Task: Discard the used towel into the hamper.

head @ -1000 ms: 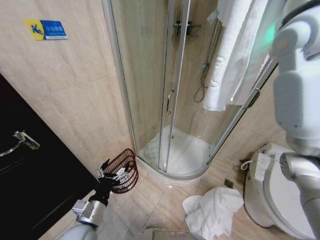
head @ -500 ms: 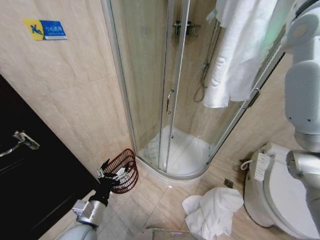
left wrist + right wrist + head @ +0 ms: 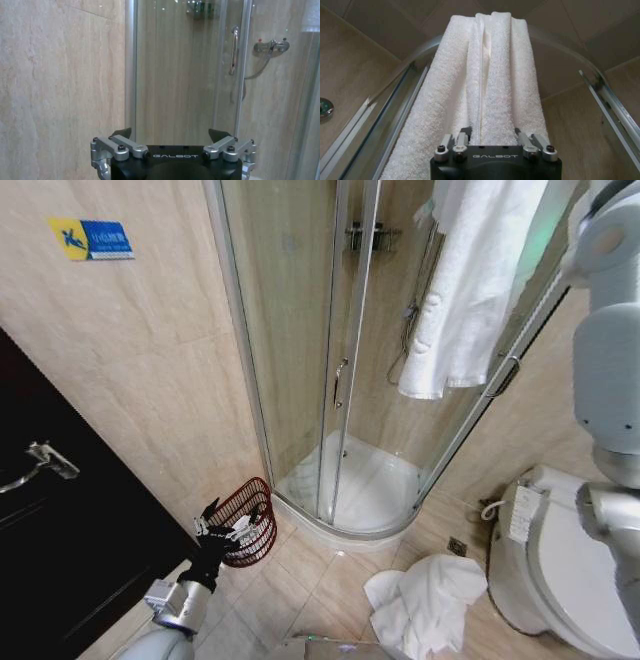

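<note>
Right pincer closing on white towel (image 3: 490,75) | left pincer (image 3: 222,525) open, just beside hamper (image 3: 250,515)

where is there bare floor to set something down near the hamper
Bare tile lies between the hamper and the crumpled white towel on the floor, in front of the shower tray. It is crowded at the hamper, where the left tool sits, and by the toilet beside the towel heap.

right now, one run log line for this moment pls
phase: towel grasp | right gripper: half open, closing on hanging towel, raised at shower rail | left gripper: open, low beside hamper | hamper: on floor
</note>
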Robot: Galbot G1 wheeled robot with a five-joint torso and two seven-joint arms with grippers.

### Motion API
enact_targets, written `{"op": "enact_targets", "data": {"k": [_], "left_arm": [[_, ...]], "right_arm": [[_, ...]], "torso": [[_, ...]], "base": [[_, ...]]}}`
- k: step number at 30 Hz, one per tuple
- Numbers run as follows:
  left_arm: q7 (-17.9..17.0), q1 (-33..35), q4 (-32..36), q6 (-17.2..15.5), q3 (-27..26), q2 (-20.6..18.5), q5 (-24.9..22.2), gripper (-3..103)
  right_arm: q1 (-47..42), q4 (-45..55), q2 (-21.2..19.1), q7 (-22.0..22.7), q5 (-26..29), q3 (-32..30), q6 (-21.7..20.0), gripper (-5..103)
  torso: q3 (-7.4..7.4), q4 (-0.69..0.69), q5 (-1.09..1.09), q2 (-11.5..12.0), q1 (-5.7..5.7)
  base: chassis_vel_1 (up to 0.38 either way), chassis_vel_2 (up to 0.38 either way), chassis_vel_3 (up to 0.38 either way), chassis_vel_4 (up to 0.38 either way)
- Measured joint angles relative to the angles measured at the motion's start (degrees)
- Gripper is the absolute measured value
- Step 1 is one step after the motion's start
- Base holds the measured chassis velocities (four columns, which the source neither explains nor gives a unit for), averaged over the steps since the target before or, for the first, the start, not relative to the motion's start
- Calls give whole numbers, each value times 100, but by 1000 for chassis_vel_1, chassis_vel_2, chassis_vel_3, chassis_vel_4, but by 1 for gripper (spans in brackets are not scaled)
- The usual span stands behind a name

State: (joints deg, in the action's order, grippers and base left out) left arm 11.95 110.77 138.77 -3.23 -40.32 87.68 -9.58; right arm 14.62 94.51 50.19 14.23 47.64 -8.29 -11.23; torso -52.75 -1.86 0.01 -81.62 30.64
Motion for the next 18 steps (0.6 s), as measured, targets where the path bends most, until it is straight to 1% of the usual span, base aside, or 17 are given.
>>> {"op": "enact_targets", "data": {"k": [2, 4, 6, 7, 9, 10, 13, 14, 16, 18], "left_arm": [[0, 0, 0, 0, 0, 0, 0, 100], [0, 0, 0, 0, 0, 0, 0, 100], [0, 0, 0, 0, 0, 0, 0, 100], [0, 0, 0, 0, 0, 0, 0, 100], [0, 0, 0, 0, 0, 0, 0, 100], [0, 0, 0, 0, 0, 0, 0, 100], [0, 0, 0, 0, 0, 0, 0, 100], [0, 0, 0, 0, 0, 0, 0, 100], [0, 0, 0, 0, 0, 0, 0, 100], [0, 0, -1, 0, 0, 0, 0, 100]], "right_arm": [[-23, 22, -28, -6, 31, -17, 0, 38], [-25, 25, -33, -8, 36, -20, 0, 38], [-40, 47, -62, -15, 73, -30, 0, 30], [-40, 47, -62, -15, 73, -30, 0, 30], [-48, 66, -85, -18, 104, -38, 0, 22], [-48, 66, -85, -18, 104, -38, 0, 22], [-53, 85, -106, -16, 125, -45, 0, 12], [-53, 85, -106, -16, 125, -45, 0, 12], [-65, 115, -128, -17, 160, -52, 1, 6], [-97, 158, -152, -39, 227, -81, 12, 5]], "torso": [[0, 0, 0, 0, 0], [0, 0, 0, 0, 0], [0, 0, 0, 0, 0], [0, 0, 0, 0, 0], [0, 0, 0, 0, 0], [0, 0, 0, 0, 0], [0, 0, -1, 0, 0], [0, 0, -1, 0, 0], [0, 0, -1, 0, 0], [0, 0, -1, 0, 0]], "base": [[0, 0, 0, 0], [0, 0, 0, 0], [0, 0, 0, 0], [0, 0, 0, 0], [0, 0, 0, 0], [0, 0, 0, 0], [0, 0, 0, 0], [0, 0, 0, 0], [0, 0, 0, 0], [0, 0, 0, 0]]}}
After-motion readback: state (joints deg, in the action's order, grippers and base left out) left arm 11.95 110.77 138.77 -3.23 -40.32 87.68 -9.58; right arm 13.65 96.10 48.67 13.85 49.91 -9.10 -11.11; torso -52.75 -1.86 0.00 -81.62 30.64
